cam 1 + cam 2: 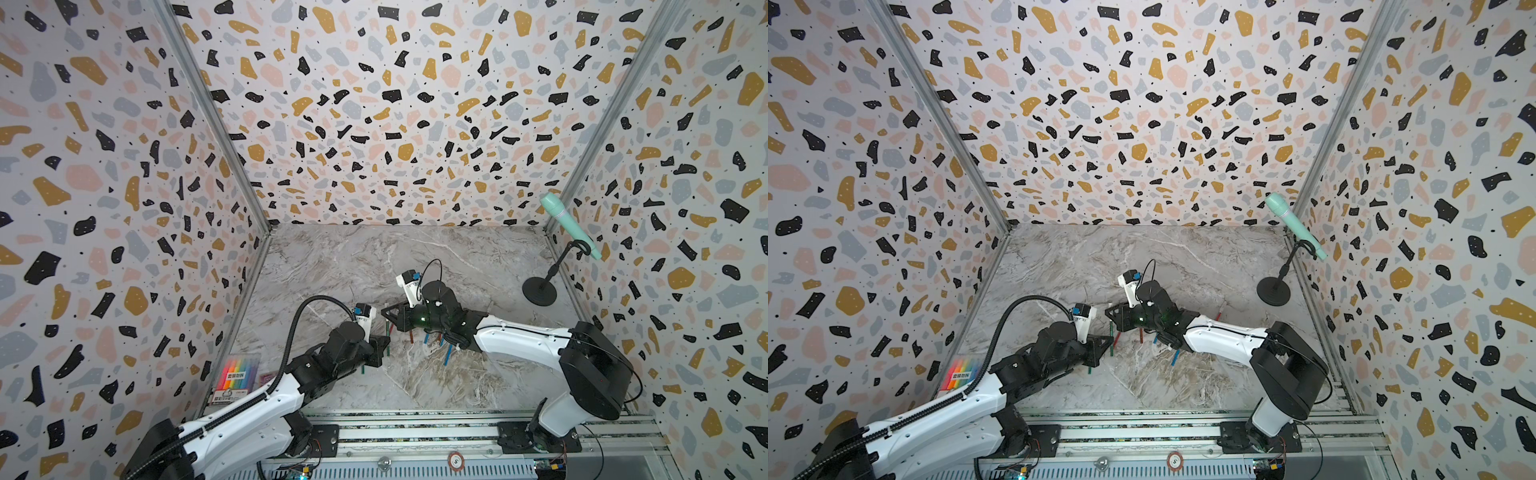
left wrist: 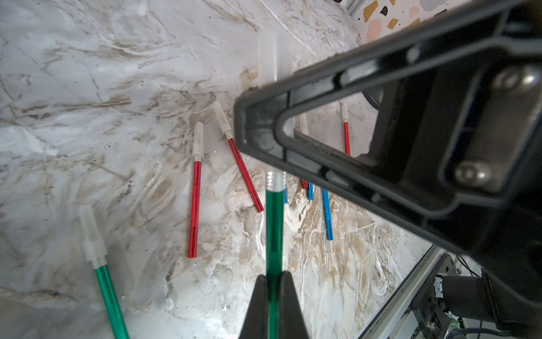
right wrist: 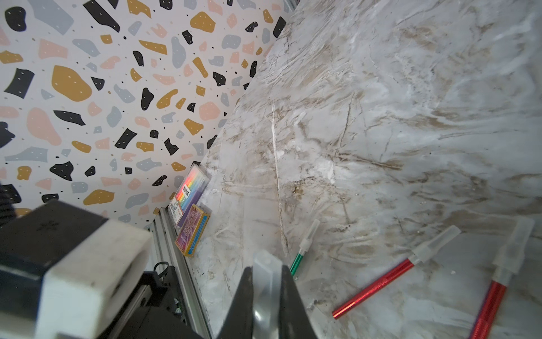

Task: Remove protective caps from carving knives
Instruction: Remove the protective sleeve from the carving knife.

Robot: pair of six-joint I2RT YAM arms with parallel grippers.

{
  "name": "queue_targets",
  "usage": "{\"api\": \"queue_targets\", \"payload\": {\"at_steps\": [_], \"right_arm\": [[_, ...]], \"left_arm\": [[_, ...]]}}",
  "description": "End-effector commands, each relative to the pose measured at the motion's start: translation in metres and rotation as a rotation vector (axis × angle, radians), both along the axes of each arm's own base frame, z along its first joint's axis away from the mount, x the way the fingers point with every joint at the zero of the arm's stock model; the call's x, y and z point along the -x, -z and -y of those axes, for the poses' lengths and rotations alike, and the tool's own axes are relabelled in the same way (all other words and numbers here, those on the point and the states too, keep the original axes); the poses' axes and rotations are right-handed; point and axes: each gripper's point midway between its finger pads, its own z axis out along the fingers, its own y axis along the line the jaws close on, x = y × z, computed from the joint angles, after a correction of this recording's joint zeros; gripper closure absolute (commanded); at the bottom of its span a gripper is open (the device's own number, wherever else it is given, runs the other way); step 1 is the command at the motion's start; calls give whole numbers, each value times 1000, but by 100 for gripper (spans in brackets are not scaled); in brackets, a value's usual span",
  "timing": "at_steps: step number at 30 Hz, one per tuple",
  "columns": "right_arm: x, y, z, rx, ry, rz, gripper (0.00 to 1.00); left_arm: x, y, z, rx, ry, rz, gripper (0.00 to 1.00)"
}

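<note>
Held knife: green carving knife, lifted off the surface and spanning the gap between the two claws.
Handling: probably light, stiff and thin. The glossy shaft looks slippery, and the blade under the cap is likely sharp and delicate. Grip the shaft with one claw and the cap body with the other, then pull straight along the axis.
Looks: shiny green shaft, knurled silver collar, frosted translucent cap.
Left claw: clamped on the green shaft.
Right claw: clamped on the cap.
Others: red knives and second green knife, capped, and blue knives, all lying on the marble surface.
Edge: rainbow pen pack against the wall.
</note>
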Motion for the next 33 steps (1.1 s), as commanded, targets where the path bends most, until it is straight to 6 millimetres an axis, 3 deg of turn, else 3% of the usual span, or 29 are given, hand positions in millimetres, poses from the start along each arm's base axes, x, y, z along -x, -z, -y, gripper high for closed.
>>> {"api": "queue_targets", "payload": {"at_steps": [1,13,14,16,17,19,26,33], "right_arm": [[-5,-26,1,-33,16,32,99],[-4,-26,9,-32,39,6,100],[-3,-27,9,-36,39,3,100],[-2,-28,11,-41,43,4,100],[-2,-30,12,-43,45,6,100],[-2,-30,13,-41,48,7,100],[1,-29,14,-54,45,-12,100],[5,-27,6,-81,19,-37,100]], "left_arm": [[2,8,-4,-25,-5,-1,100],[0,-5,-3,24,-20,29,100],[1,-6,-2,30,-14,30,92],[1,-8,0,43,-4,33,65],[2,-9,2,47,4,35,57],[1,-10,2,47,10,40,51],[0,-10,6,49,15,39,50],[-1,-24,16,136,30,46,61]]}}
